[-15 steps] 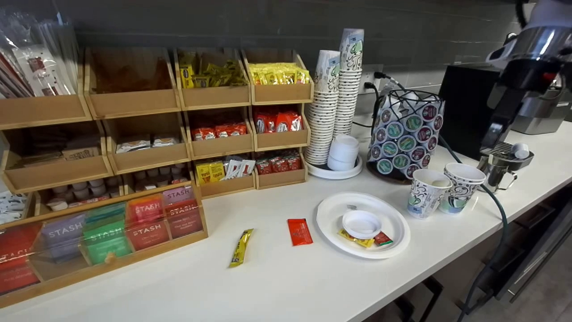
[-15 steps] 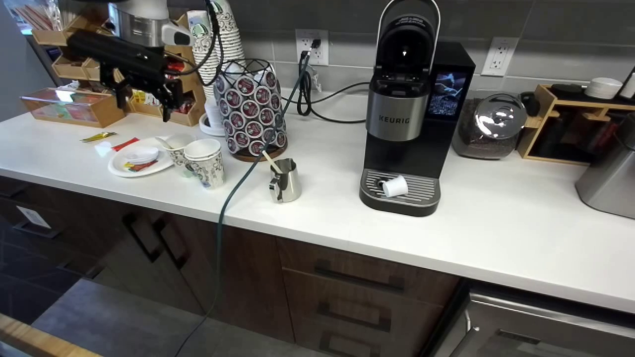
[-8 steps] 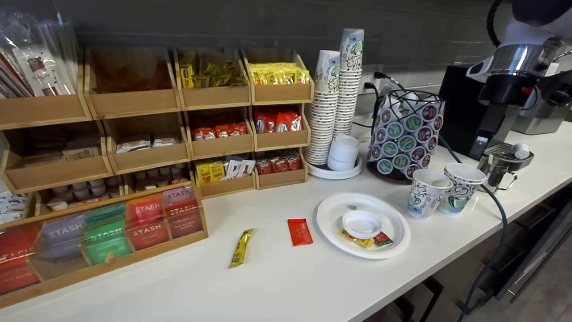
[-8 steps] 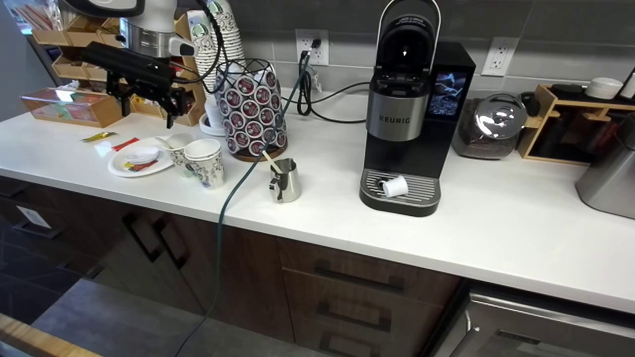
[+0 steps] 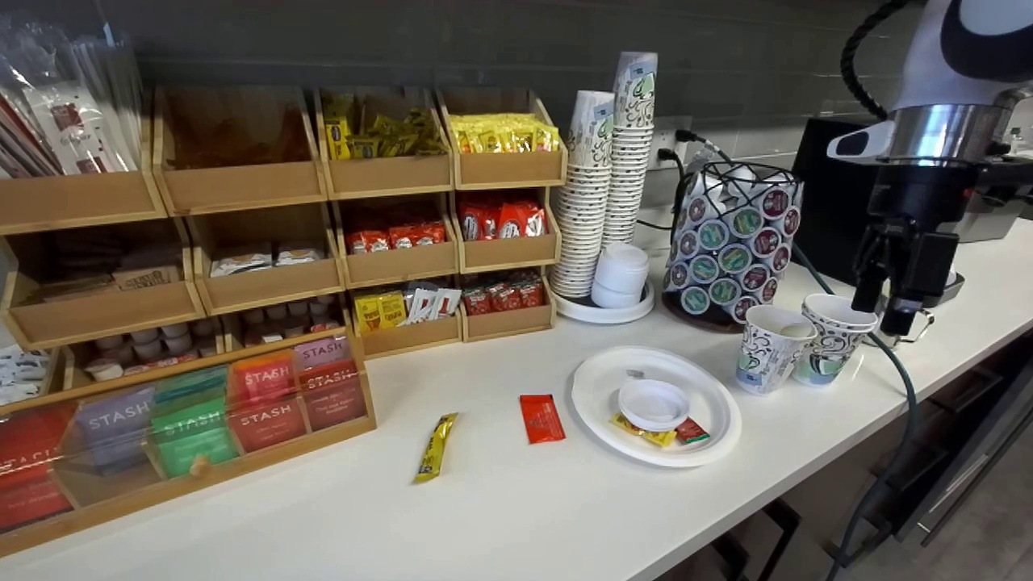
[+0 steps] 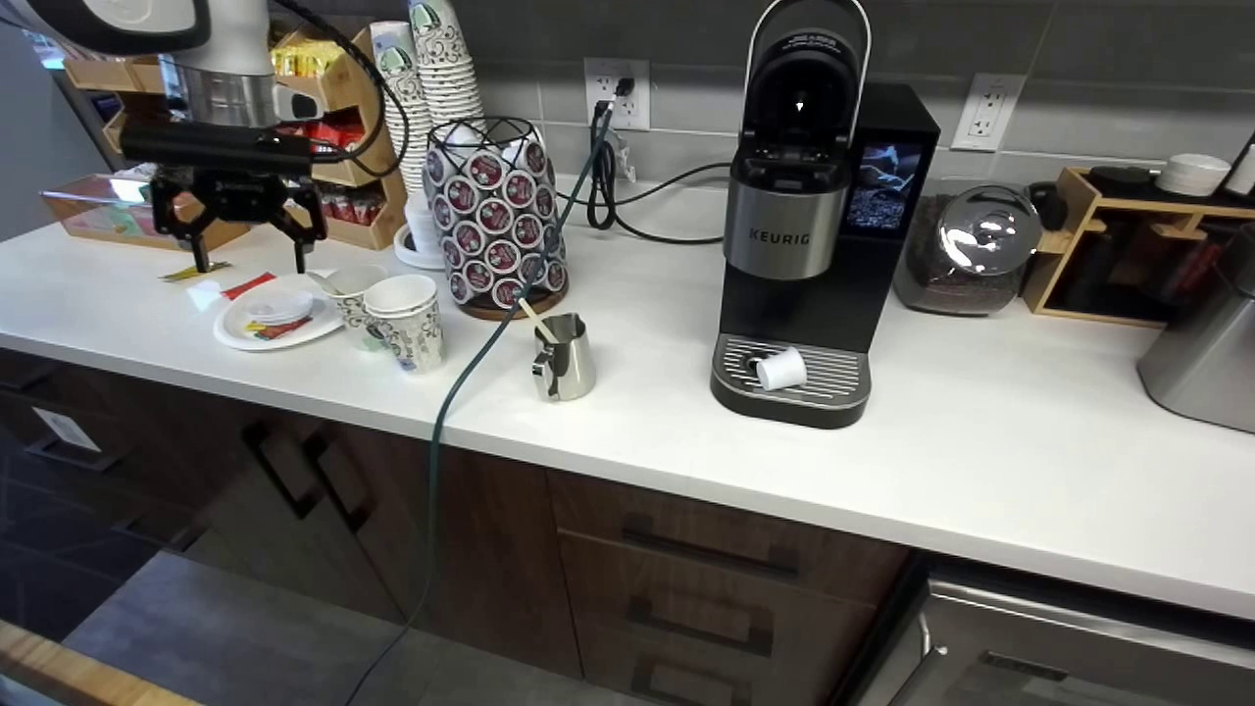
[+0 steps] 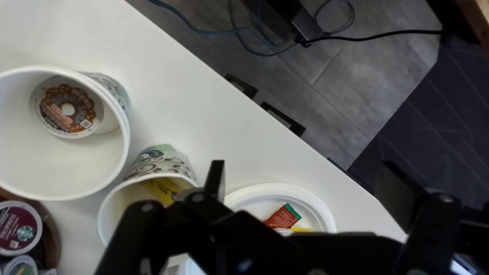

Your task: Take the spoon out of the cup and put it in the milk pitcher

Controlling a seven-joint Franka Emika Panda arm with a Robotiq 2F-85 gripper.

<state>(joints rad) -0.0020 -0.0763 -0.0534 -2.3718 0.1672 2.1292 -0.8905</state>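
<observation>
The patterned cup (image 5: 763, 361) stands on the counter and also shows in an exterior view (image 6: 351, 316). The pale spoon (image 6: 325, 283) leans out over its rim toward the plate. In the wrist view, the cup (image 7: 160, 164) has a yellow packet inside, and my finger covers part of its rim; I cannot make out the spoon there. The silver milk pitcher (image 6: 571, 368) stands upright with a pale stick in it; in an exterior view my gripper (image 5: 884, 315) partly hides it. My gripper (image 6: 250, 265) is open and empty above the counter, fingers pointing down; both fingers show apart in the wrist view (image 7: 307, 187).
A wider-rimmed cup (image 6: 417, 338), holding a coffee pod, stands beside the patterned cup. A white plate (image 5: 597, 436) with packets lies close by. A pod rack (image 6: 495, 230) stands behind. A green cable (image 6: 471, 368) runs over the counter edge between cups and pitcher.
My gripper has come down and turned, from tilted to nearly level, with both fingers now side by side in an exterior view. The cups, spoon, plate and pitcher have not moved.
</observation>
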